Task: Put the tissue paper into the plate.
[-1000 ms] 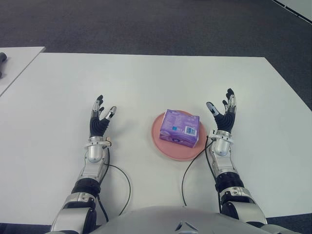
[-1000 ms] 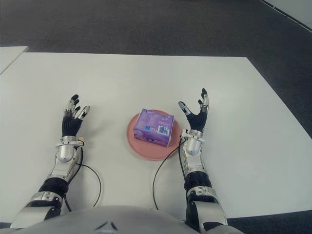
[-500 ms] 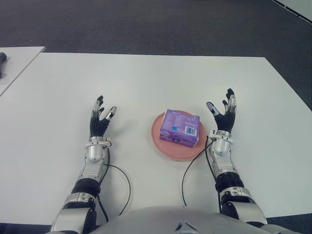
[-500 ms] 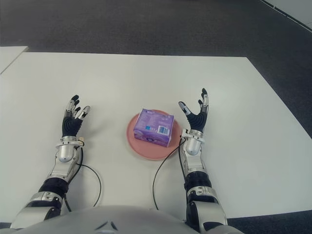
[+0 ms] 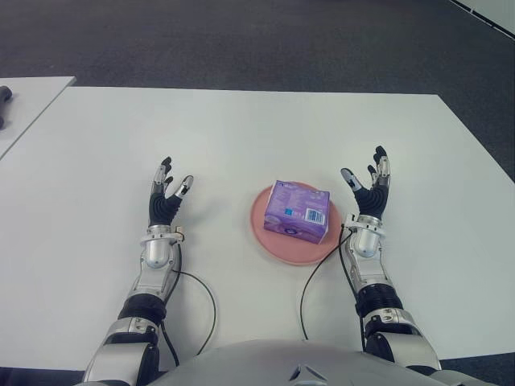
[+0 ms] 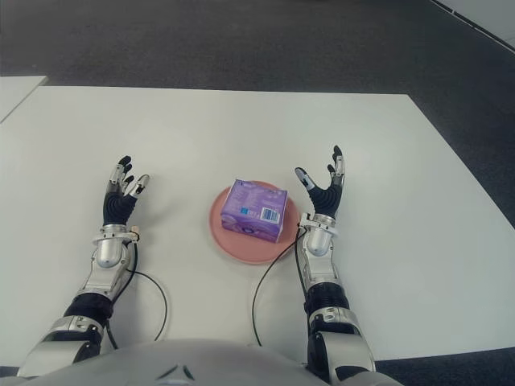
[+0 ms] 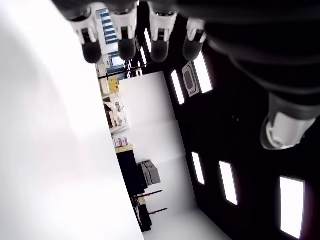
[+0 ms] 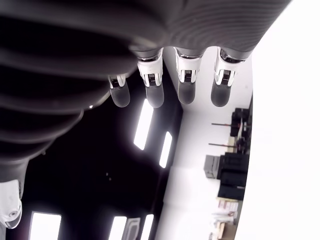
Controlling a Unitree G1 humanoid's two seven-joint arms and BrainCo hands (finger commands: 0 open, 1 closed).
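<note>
A purple tissue pack (image 5: 298, 211) lies on the round pink plate (image 5: 265, 236) near the middle of the white table (image 5: 257, 137). My right hand (image 5: 368, 186) is just right of the plate, palm inward, fingers spread and holding nothing. Well left of the plate, my left hand (image 5: 166, 195) shows the same open pose. Both wrist views show straight fingers (image 7: 127, 42) with nothing between them, pointing forward.
Black cables (image 5: 310, 285) run from both wrists back toward my body across the table. Another white table's corner (image 5: 24, 96) with a dark object (image 5: 4, 94) shows at the far left. Dark carpet lies beyond the table's far edge.
</note>
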